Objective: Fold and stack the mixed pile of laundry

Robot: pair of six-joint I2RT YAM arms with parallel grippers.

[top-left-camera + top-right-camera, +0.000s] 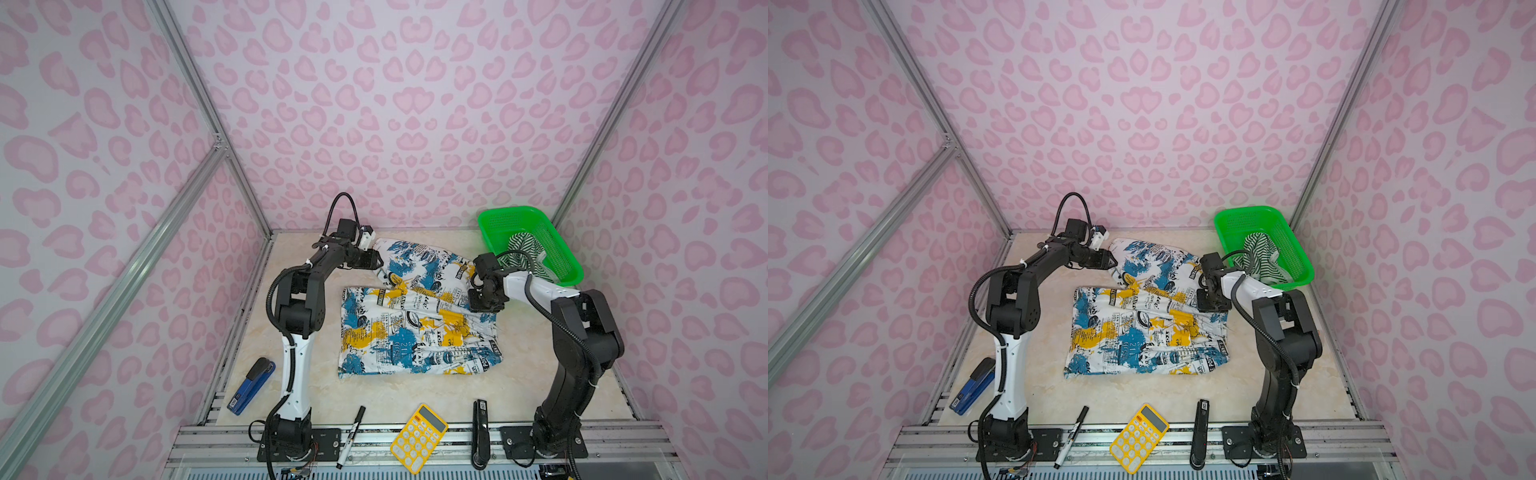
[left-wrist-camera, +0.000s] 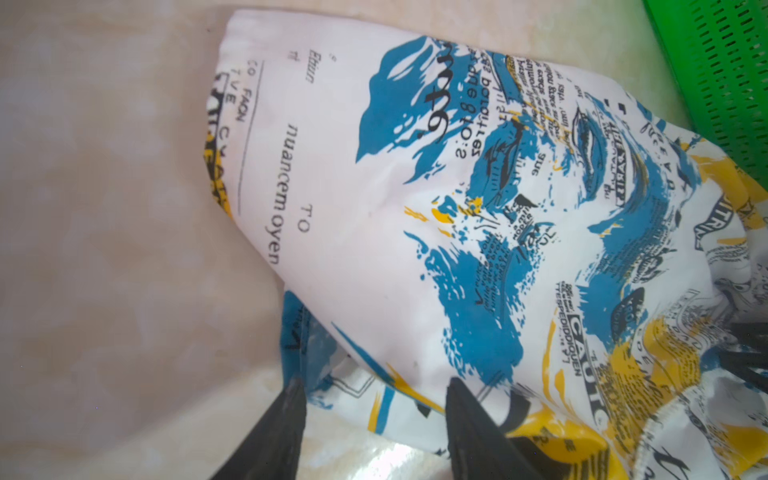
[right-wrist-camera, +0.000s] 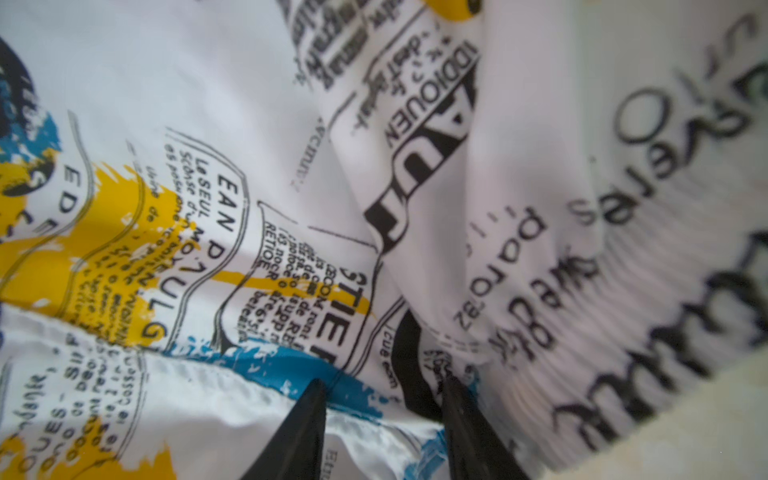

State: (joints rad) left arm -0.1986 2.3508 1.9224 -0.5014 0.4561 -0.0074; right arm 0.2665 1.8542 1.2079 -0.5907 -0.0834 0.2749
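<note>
Yellow calculator, marker and black stapler line the near rail, with a blue stapler beside the left edge of the bench; none of them bears on the fold. Beyond them the printed garment lies mid-bench, between the two arms. Its near part is fairly flat, while a far panel runs crosswise, from the far left slanting down toward the right edge. That panel's long axis joins the two arms, and the coming move seems to turn on this.

Left end effector sits at the panel's far-left end. Its fingers are parted over the cloth's edge, with nothing pinched that I can see. Right end effector is down at the right edge, where the panel meets the flat part. Its jaws are likewise parted, with cloth lying in the gap but not visibly clamped.

Each arm thus has the end nearer to it, and the cloth lies inward from both. My reading is that both must close on their ends and carry the panel toward the near side, over the flat part.

Striped garment lies crumpled in the green basket at the far right, just behind the right arm, so it looks like that arm's to fetch
</note>
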